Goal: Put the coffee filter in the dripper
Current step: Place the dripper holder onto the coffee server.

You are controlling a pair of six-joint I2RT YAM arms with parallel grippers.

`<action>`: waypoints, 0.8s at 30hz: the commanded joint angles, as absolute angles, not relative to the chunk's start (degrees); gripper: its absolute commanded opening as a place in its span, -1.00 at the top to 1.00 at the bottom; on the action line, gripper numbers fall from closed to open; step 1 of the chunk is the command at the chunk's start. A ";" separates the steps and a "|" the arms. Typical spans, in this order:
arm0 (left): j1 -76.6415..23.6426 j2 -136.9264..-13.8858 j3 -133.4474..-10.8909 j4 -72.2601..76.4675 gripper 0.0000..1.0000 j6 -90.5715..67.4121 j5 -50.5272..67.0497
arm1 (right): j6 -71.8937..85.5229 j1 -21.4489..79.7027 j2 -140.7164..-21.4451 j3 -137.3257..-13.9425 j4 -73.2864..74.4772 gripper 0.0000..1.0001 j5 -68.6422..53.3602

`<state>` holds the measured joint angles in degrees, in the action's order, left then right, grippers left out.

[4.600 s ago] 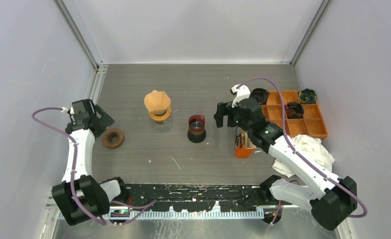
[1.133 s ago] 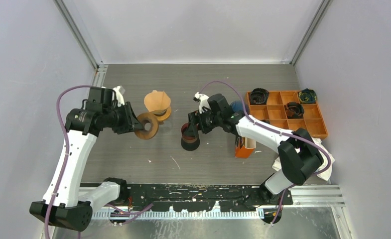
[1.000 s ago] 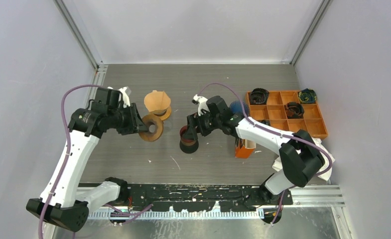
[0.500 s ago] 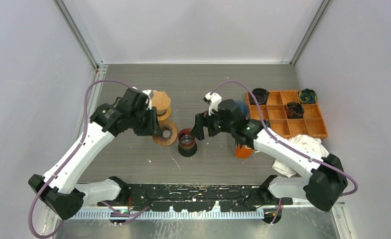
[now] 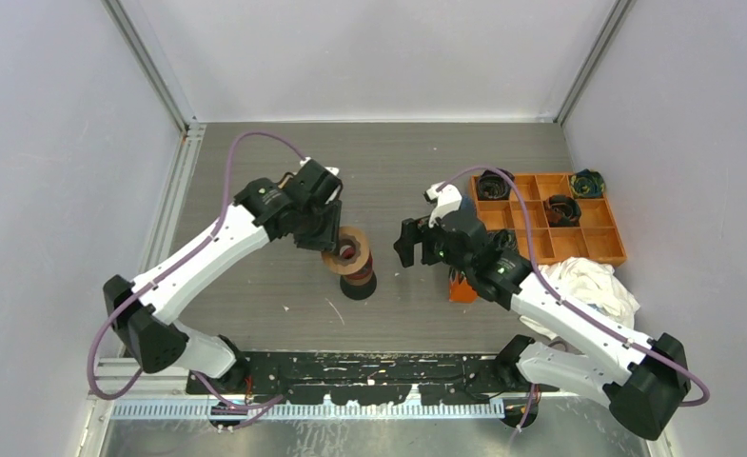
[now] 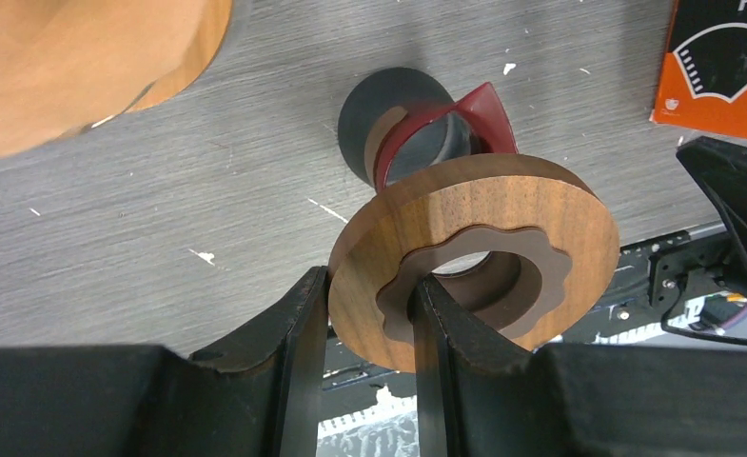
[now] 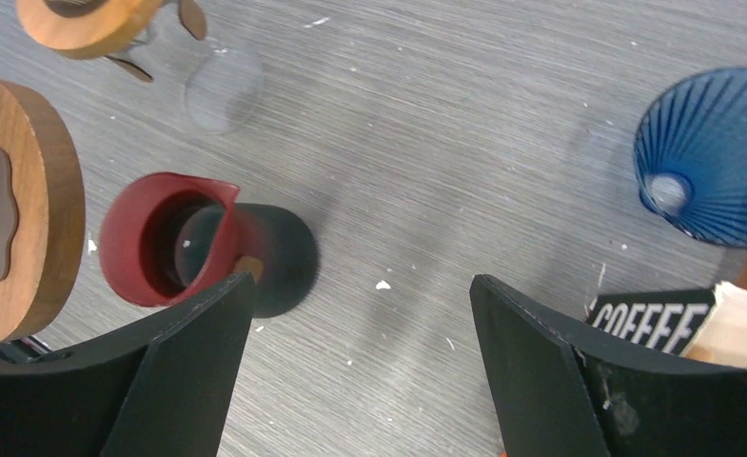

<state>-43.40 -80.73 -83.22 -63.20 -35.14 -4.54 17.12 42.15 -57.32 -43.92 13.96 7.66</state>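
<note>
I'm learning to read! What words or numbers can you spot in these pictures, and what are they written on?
"COFFEE": white capital letters on a black label on the filter box, in the right wrist view.
Left wrist view: more white letters on the same box, cut off by the picture's top edge, so only "PA" can be read.
Top view: the print on the box is too small to read.
No other words or numbers show.
</note>
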 commanded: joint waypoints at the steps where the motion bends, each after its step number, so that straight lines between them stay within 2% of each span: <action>1: -45.07 -83.75 -87.41 -61.35 0.43 -34.18 -7.96 | 18.94 42.01 -53.80 -41.76 11.24 -0.80 11.89; 9: -45.34 -87.97 -88.02 -60.43 0.42 -33.34 -9.79 | 18.72 41.99 -52.46 -39.92 10.01 -0.79 11.98; 24: -45.33 -92.03 -87.63 -59.09 0.32 -32.65 -6.46 | 17.89 42.01 -52.11 -39.72 9.97 -0.80 11.92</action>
<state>-45.17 -92.27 -85.32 -61.30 -33.54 -7.44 18.17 42.15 -53.34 -39.29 13.32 10.70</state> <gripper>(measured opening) 0.341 0.898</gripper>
